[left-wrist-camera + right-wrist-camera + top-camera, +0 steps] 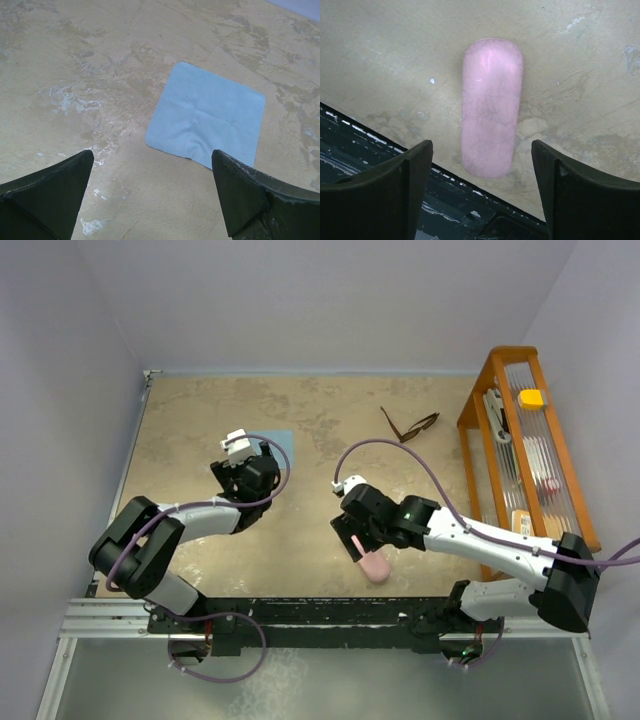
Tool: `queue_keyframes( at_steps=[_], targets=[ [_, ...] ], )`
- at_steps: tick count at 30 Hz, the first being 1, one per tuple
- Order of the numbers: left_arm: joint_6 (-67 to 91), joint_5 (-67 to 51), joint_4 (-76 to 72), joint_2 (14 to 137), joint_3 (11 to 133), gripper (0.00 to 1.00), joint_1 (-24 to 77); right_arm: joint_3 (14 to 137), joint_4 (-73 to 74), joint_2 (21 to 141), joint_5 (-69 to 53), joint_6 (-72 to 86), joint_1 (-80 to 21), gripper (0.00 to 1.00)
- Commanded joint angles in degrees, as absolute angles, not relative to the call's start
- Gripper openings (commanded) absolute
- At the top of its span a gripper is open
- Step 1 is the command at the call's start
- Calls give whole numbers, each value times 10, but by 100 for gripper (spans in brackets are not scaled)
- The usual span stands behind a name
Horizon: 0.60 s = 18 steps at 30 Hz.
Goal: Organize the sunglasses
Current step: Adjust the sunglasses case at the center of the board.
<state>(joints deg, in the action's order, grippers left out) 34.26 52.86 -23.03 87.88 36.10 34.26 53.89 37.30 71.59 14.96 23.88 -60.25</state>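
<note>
The sunglasses (408, 426) lie on the tabletop (200, 420) at its far right, near the wooden rack (478, 400) and well apart from both arms. From the overhead camera I see them unfolded, as far as I can tell. My left arm (190, 515) reaches toward the middle left, its head partly covering a light blue cloth (283, 440). My right arm (480, 540) stretches across to the centre, its head over a pink case (374, 564) near the front edge.

On the left wrist camera the cloth (207, 120) lies flat and square on the bare tabletop (75, 60), ahead of the left jaws. They are spread wide with nothing between them, and they do not touch the cloth.

On the right wrist camera the case (491, 105) lies flat and closed, its near end at the tabletop's edge by the dark rail (370, 145). The right jaws are spread wide on either side of it in the view, not gripping it.
</note>
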Motion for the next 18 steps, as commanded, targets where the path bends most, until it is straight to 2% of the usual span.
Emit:
queue_keyframes(
  at_steps=[1,9,18],
  targets=[
    [333,519,-259,850,356,99,345,533,394,715,91,192,-570,83],
    [333,514,-266,846,351,99,345,525,384,760,18,155,-549,85],
    [336,512,-266,846,351,99,345,508,366,819,5,147,-549,86]
  ],
)
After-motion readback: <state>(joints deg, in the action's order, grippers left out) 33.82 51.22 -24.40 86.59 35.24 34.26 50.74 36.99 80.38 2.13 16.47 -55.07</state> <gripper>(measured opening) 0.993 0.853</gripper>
